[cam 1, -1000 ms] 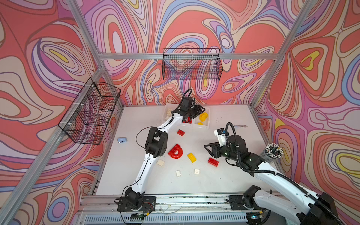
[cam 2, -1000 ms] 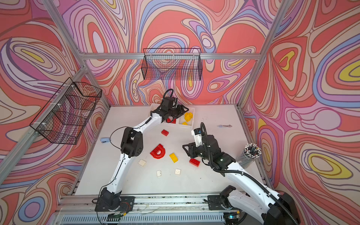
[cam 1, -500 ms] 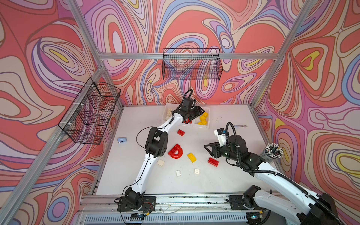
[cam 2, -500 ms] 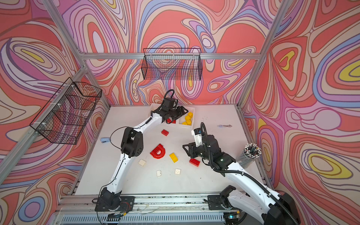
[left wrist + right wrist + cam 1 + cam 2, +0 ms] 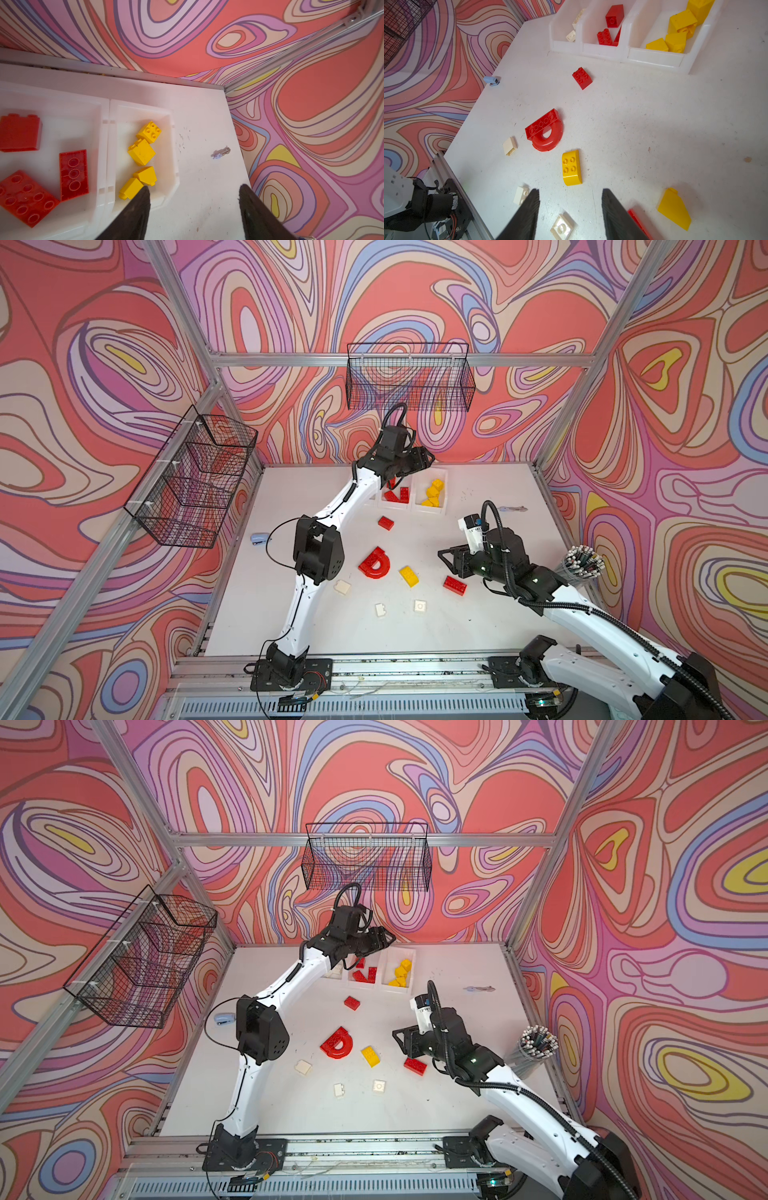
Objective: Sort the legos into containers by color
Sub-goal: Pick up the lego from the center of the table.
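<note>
Legos (image 5: 432, 491) are partly sorted into the containers (image 5: 430, 509) at the table's (image 5: 498, 614) 12 o'clock edge: reds in the middle bin, yellows in the bin toward 3 o'clock, whites toward 9 o'clock. Loose around the centre lie a red arch (image 5: 376, 564), a yellow brick (image 5: 409, 576), two red bricks (image 5: 385, 522) and three white bricks (image 5: 342, 587). The left gripper (image 5: 193, 187) hovers over the containers' 3 o'clock end, fingers spread, nothing between them. The right gripper (image 5: 570, 190), at 3 o'clock of the red arch, is likewise parted and empty.
</note>
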Robot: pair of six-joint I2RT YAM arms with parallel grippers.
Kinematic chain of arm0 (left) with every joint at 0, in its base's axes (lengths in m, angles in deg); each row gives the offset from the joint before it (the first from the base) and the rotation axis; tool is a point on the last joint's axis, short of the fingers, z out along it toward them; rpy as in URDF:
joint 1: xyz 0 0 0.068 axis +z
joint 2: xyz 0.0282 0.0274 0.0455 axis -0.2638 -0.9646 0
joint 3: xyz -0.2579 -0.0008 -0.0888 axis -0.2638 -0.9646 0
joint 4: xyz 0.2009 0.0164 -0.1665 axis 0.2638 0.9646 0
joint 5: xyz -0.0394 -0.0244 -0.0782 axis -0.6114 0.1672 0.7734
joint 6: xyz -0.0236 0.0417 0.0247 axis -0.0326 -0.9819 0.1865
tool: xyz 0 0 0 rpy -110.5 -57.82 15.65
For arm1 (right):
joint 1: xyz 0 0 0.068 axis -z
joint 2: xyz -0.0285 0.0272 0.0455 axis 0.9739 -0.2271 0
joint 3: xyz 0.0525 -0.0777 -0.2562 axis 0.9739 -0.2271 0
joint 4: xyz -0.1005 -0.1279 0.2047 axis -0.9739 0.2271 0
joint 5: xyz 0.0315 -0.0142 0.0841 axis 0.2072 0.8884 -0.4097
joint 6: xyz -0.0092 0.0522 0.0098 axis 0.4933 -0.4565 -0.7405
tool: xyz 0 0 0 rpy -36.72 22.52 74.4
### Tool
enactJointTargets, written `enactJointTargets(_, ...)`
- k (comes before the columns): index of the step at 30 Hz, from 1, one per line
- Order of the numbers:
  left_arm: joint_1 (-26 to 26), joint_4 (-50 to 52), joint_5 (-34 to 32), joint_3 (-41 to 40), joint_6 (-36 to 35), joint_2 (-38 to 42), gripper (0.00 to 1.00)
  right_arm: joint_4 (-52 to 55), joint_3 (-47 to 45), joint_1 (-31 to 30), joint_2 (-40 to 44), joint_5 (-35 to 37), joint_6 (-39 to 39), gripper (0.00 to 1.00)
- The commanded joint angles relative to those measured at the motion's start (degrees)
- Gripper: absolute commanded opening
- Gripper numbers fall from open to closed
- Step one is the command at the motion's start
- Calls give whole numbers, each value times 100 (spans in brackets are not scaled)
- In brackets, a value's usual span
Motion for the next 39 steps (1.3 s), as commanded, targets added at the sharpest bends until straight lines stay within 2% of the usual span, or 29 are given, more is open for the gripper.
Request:
enactJointTargets(1, 88, 718, -108, 32, -381, 457, 67, 255, 206, 24, -165, 220, 17, 51)
enactJointTargets(7, 230, 1520, -313, -439, -909, 1458, 67, 500, 433, 20, -563, 591, 105, 51)
enactJointTargets(11, 291, 1742, -419, -1222, -1152, 2214, 67, 706, 563, 21, -915, 1113, 12, 51)
enactJointTargets(15, 317, 1978, -580, -2043, -1433, 2892, 70, 814, 583, 24, -1227, 1139, -89, 52)
enactJointTargets(19, 332, 1915, -815, -3156, -1683, 3728, 77, 879, 437, 15, -1210, 1290, -278, 63)
enactJointTargets(22, 352, 1925, -1029, -3853, -1846, 4274, 77, 952, 284, 12, -1114, 1404, -476, 73)
enactJointTargets(27, 384, 1849, -1154, -4814, -1955, 5047, 79, 1326, 160, 3, -1048, 1882, -879, 78)
enactJointTargets(34, 398, 1585, -1225, -5897, -1982, 5787, 79, 1693, -104, -112, -838, 1836, -1440, 78)
enactJointTargets(39, 394, 1473, -1237, -6156, -2044, 5949, 80, 1583, -354, -209, -856, 1513, -1530, 78)
